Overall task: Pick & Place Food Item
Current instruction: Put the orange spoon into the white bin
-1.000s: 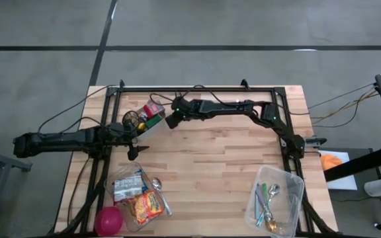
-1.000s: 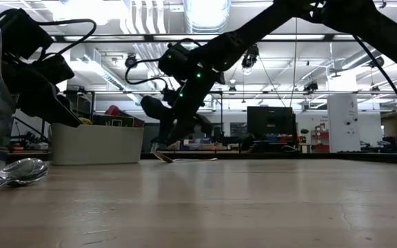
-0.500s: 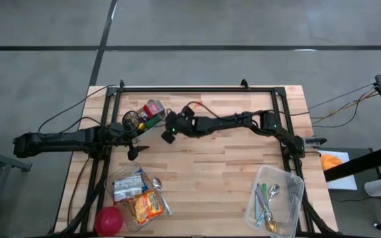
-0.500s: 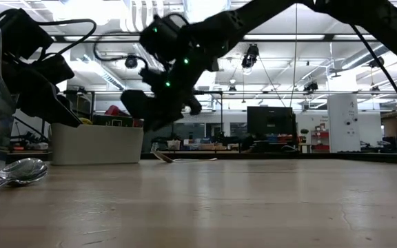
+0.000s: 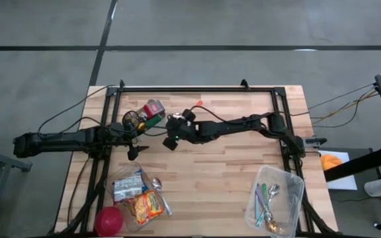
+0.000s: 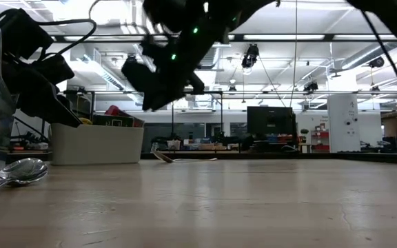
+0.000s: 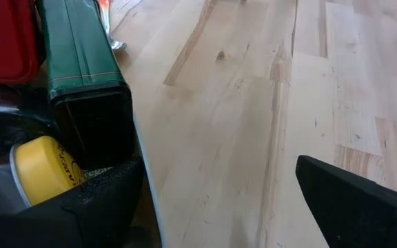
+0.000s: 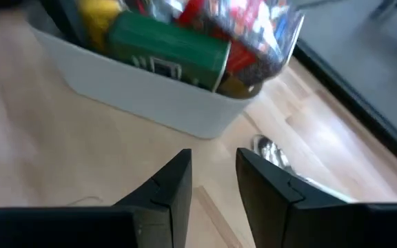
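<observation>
Right hand (image 5: 169, 141), fingers narrowly parted and empty, hovers beside the white bin (image 8: 150, 103) of food packets on the surface; retreat step. Next: descend onto the spoon by the bin. Left hand (image 5: 133, 141) waits released.

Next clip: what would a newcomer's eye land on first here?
The right arm, stretched across the table's far half, its end effector beside the white bin crammed with food items. Then the clear tub of packets with a red ball at the near left corner, and the cutlery container at the near right.
</observation>
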Motion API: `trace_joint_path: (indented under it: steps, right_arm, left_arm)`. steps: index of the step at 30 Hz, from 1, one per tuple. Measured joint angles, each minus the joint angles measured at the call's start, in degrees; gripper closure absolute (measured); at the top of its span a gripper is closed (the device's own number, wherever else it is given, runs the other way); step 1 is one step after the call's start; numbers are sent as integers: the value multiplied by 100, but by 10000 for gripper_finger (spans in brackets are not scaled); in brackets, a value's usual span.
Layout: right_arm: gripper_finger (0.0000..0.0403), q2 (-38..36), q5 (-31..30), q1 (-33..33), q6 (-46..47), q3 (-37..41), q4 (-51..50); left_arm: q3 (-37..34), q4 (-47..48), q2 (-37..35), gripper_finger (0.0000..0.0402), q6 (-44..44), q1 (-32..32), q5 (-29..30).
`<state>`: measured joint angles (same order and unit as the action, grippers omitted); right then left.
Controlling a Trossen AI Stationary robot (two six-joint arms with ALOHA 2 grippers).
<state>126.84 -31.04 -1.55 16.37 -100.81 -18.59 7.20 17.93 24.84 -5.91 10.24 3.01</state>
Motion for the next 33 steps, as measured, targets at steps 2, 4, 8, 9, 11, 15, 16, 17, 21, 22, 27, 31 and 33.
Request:
trace_joint_path:
  steps: [2,4,8,9,11,15,16,17,21,22,27,31,33]
  right_arm:
    - [294,-232,2,66,-28,248,244]
    - [294,-501,15,145,-86,678,591]
    - [294,-1161,351,289,-145,2011,1993]
    - [294,-1338,463,296,-162,2396,2590]
    - [294,-1637,634,296,-266,3191,3728]
    - [294,-1835,697,272,-734,4251,5337]
    - [294,-1833,685,274,-805,4406,5554]
    - [294,-1778,663,281,-911,4500,5724]
    - [294,-1251,270,289,-1014,4538,6073]
    - [294,-1059,145,294,-1001,4467,6138]
    - [294,-102,-686,322,-1421,3763,6330]
    - [294,514,-1241,315,-1607,3144,6272]
    - [294,636,-1431,309,-1896,2885,6284]
  left_arm:
    - [0,2,0,18,2,0,0]
    - [0,4,0,18,2,0,0]
    - [0,4,0,18,2,0,-2]
    - [0,5,0,18,2,0,0]
    - [0,4,0,18,-2,0,-2]
    - [0,4,0,18,-5,0,3]
    - [0,4,0,18,-2,0,3]
    - [0,4,0,18,-7,0,3]
    - [0,4,0,18,-7,0,12]
    - [0,4,0,18,-4,0,15]
    - [0,4,0,18,-7,0,15]
    - [0,6,0,18,-6,0,18]
    - [0,5,0,18,-4,0,17]
